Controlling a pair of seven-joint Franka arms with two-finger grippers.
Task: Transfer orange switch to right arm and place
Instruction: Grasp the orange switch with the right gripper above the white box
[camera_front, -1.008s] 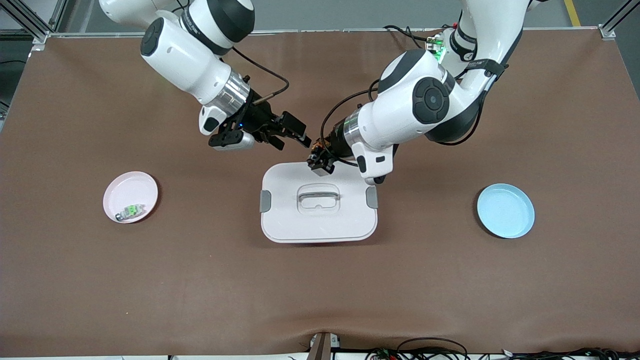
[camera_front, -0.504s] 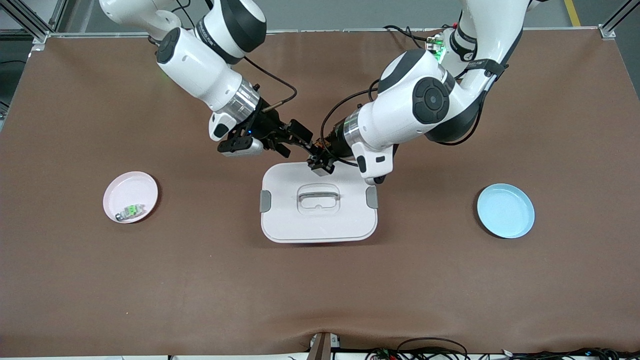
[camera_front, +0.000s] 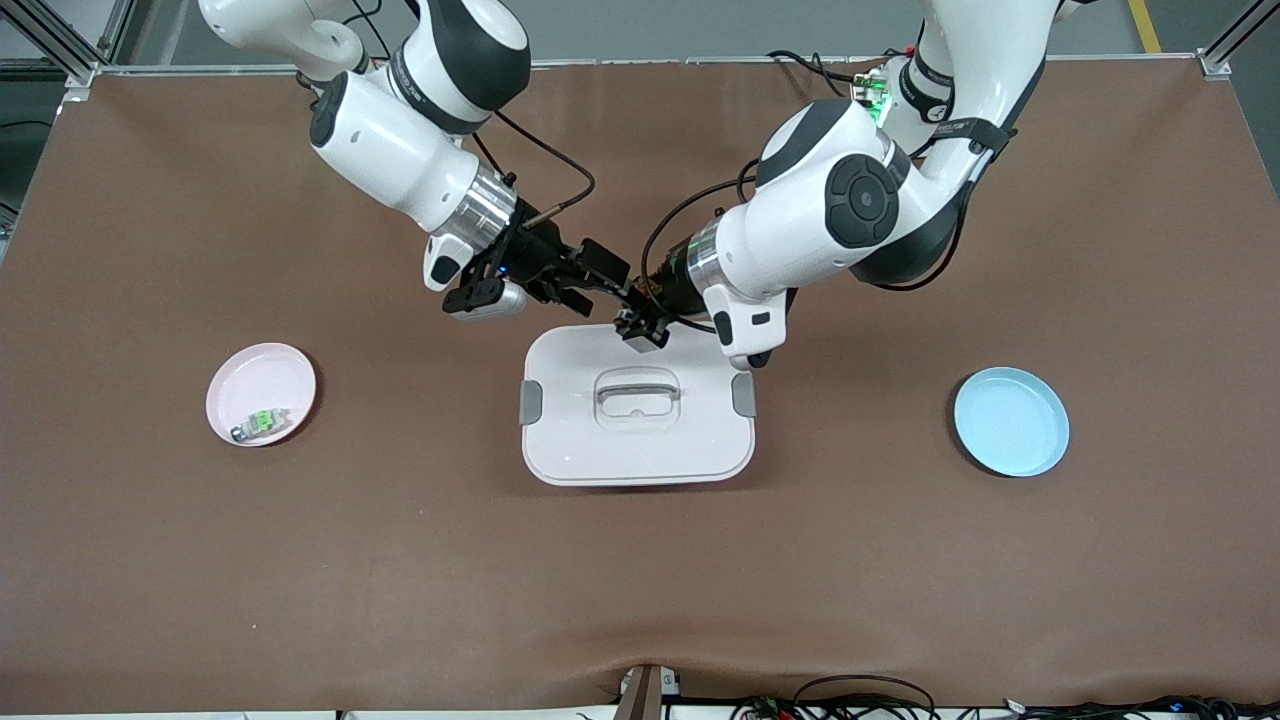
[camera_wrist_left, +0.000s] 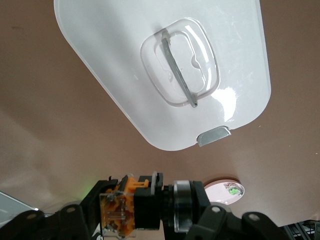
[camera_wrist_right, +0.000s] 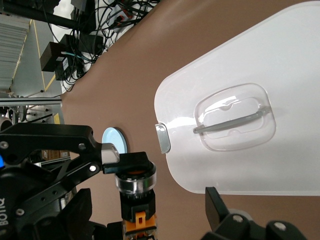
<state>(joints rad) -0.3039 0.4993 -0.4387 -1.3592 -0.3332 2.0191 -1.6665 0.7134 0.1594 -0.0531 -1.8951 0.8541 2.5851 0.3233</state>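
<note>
The orange switch (camera_front: 634, 296) hangs over the table just past the white lid's edge toward the robots' bases, with my left gripper (camera_front: 640, 322) shut on it. In the left wrist view the switch (camera_wrist_left: 117, 210) shows its orange-marked body, black middle and silver-ringed cap inside the left gripper (camera_wrist_left: 145, 214). My right gripper (camera_front: 596, 284) is open and sits around the switch. In the right wrist view the switch (camera_wrist_right: 137, 200) stands between the right gripper's (camera_wrist_right: 150, 199) spread fingers, with a gap on each side.
A white lid (camera_front: 640, 450) with a clear handle lies mid-table under both hands. A pink plate (camera_front: 250, 372) at the right arm's end holds a green-and-grey switch (camera_front: 262, 423). A blue plate (camera_front: 1010, 420) lies at the left arm's end.
The right arm has swung toward the left gripper, bringing its open fingers around the switch. The left arm and the switch have stayed where they were.
</note>
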